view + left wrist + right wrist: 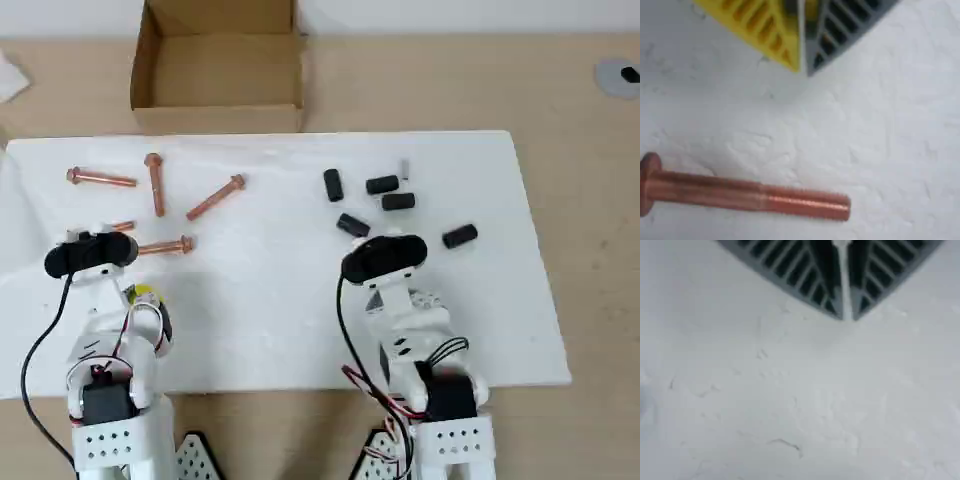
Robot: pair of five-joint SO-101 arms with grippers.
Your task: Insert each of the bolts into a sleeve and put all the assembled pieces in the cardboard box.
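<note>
Several copper bolts lie on the left part of the white mat (270, 300), among them one (215, 197) angled and one (165, 246) beside the left arm (90, 255). Several black sleeves sit at the middle right, such as one (382, 185) and another (460, 237). The cardboard box (145, 60) stands open beyond the mat. My left gripper (802, 70), with yellow and grey fingers, is shut and holds nothing; a bolt (745, 195) lies flat on the mat a short way off its tips. My right gripper (845, 315) is shut over bare mat, near a sleeve (352, 225).
The mat's front half between the two arm bases is bare white surface. Wooden tabletop (580, 150) surrounds the mat. A grey round disc (617, 77) sits at the far right edge. Cables (350, 340) hang beside the right arm.
</note>
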